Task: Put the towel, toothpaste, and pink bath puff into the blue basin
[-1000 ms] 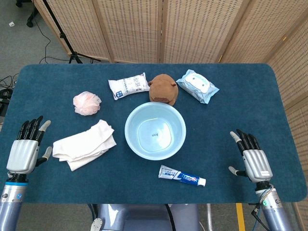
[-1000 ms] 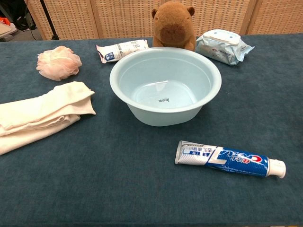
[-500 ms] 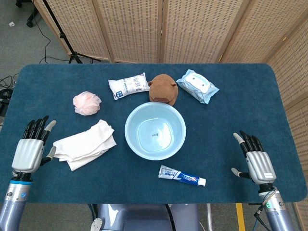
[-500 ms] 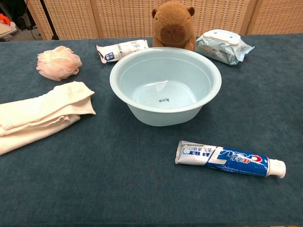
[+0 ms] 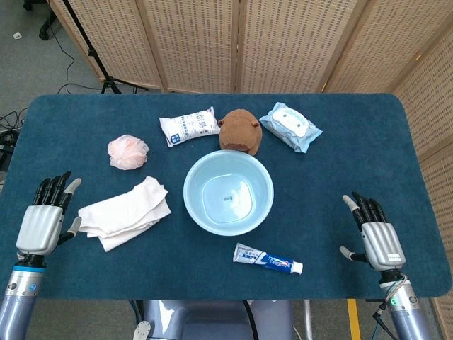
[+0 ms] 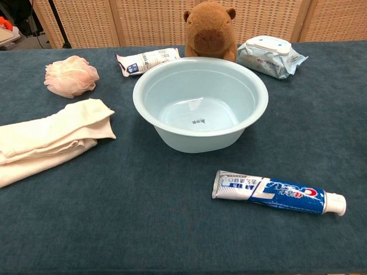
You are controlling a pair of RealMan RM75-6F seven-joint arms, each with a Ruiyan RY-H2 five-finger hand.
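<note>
**Three soft, light things, nothing grasped yet**

My left hand [image 5: 44,221] and right hand [image 5: 375,237] hover released, fingers spread. The limp towel [image 5: 124,212] needs bunching mid-fold; the squashy bath puff [image 5: 128,151] pinches anywhere; the slick toothpaste [image 5: 267,258] wants its middle. The basin [image 5: 195,210] sits empty between them.

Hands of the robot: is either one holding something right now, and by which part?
Nothing is held. The left hand hovers open beside the towel, and the right hand hovers open above the table, apart from the toothpaste.
</note>
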